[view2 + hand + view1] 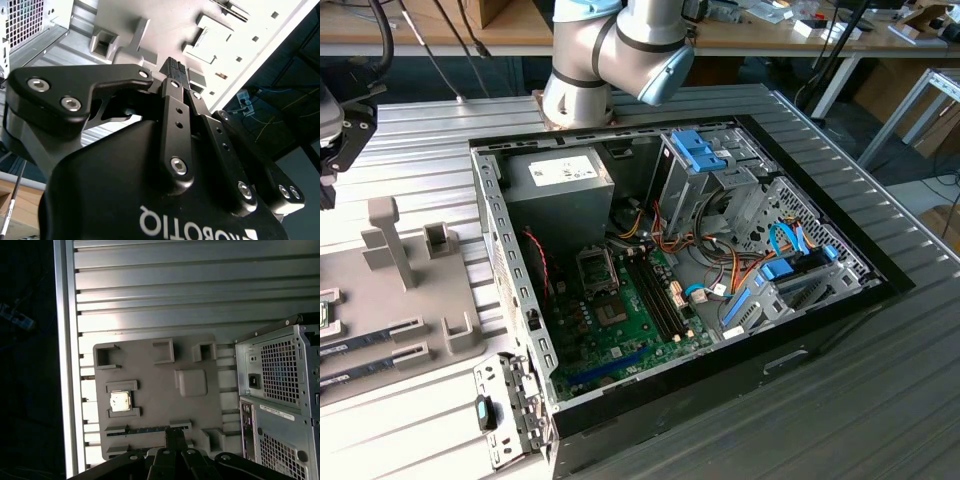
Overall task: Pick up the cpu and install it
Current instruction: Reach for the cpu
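**Mia:** Where is the cpu?

**Tom:** The cpu (pixel 120 401) lies flat in a little pocket of the grey tray (pixel 160 385). Its shiny side is up. You can see it in the first wrist view.

**Mia:** Does the pincer have it?

**Tom:** No. The pincer (pixel 175 436) looks pressed shut, and it has nothing in it. In the second wrist view its fingertips (pixel 172 67) meet tip to tip. It is near the cpu but does not touch it.

**Mia:** What is close to the pincer tip?

**Tom:** A long dark stick (pixel 145 430) in a slot at the edge of the tray.

**Mia:** Where is the tray?

**Tom:** It is on the ribbed metal table (pixel 880 400). In the exterior view it sits at about nine o'clock from the computer case (pixel 820 320).

**Mia:** Is the case open?

**Tom:** Yes, you can look right in. The black socket frame (pixel 598 268) is at about nine o'clock from the middle of the case. No chip shows in it. The grey power supply box (pixel 560 185) is at about ten o'clock.

**Mia:** And the arm?

**Tom:** The arm (pixel 620 50) stands at about twelve o'clock, just behind the case.
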Robot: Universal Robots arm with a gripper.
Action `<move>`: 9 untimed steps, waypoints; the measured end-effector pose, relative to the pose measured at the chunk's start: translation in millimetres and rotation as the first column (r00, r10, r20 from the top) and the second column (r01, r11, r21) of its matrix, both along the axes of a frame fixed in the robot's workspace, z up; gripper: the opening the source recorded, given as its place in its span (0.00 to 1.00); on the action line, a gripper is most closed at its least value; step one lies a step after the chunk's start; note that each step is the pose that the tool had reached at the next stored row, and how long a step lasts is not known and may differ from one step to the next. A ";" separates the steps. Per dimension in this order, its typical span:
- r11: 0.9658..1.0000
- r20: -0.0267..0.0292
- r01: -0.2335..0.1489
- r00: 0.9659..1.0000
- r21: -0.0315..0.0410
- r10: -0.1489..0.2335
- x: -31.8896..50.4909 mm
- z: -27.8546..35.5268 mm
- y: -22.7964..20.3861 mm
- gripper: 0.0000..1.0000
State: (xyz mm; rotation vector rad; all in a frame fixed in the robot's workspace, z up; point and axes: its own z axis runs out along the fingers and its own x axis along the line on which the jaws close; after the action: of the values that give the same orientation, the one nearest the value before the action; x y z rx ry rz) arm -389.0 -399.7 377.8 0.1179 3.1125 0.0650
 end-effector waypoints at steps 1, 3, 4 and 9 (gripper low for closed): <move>1.000 0.000 0.000 1.000 0.000 0.000 -0.2 -0.1 0.0 0.11; 1.000 0.000 0.000 1.000 0.000 0.000 -0.5 -0.2 0.0 0.11; 1.000 0.000 0.000 1.000 0.000 0.000 -0.7 -0.3 0.0 0.11; 1.000 0.000 0.000 1.000 0.000 0.000 -3.9 -2.8 -0.2 0.11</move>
State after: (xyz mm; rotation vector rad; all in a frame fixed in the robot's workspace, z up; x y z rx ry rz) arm -392.9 -399.9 375.0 0.1179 3.1124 0.0650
